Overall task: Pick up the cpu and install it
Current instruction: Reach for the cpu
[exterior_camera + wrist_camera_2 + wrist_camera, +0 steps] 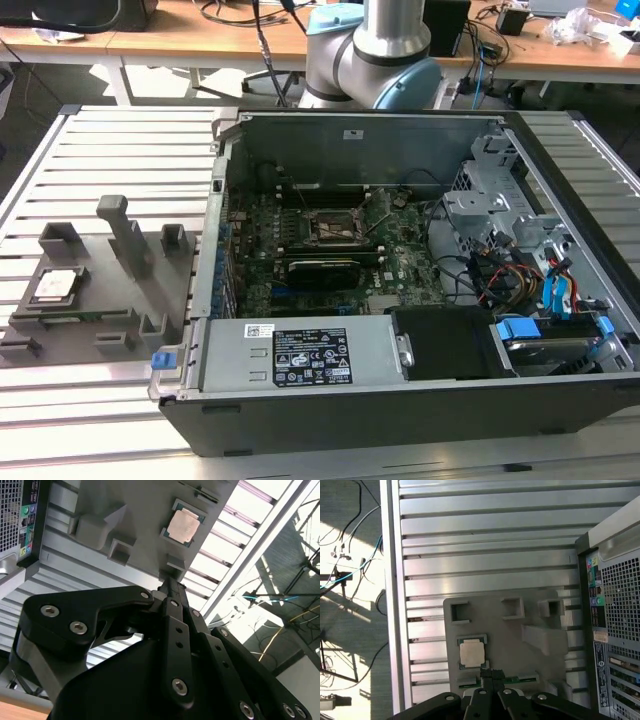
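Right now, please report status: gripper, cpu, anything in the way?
Gripper shut, empty, not close to cpu, not touching. Cpu flat in grey fixture, not picked up. Nothing covers cpu.

Slatted metal table, ribs running across the exterior view. Bears a grey fixture toward that view's left and an open computer case just beside it, toward the right.
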`<state>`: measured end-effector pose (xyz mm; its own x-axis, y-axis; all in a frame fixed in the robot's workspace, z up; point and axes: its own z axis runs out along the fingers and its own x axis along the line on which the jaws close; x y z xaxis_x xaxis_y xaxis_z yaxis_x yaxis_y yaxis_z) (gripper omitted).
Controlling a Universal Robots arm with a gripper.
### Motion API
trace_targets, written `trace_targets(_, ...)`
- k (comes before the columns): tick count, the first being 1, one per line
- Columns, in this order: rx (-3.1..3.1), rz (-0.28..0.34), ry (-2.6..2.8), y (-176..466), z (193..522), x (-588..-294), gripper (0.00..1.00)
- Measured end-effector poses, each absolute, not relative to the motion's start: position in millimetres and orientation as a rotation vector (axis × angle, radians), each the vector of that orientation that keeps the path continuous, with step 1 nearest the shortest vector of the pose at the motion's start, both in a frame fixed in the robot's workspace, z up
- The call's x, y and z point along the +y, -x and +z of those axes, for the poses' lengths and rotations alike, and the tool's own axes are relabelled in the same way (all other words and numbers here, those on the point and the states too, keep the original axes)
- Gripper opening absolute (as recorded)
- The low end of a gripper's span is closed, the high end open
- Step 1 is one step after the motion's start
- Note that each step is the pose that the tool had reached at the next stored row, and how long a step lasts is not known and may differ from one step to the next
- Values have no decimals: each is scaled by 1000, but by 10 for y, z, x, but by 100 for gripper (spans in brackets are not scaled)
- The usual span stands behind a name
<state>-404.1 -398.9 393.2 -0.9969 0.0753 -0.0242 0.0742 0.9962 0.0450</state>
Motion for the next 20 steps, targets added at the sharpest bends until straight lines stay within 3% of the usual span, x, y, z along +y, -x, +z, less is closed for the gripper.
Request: trace_targets(20,3113,69,-116,4263,3931,-3989,11)
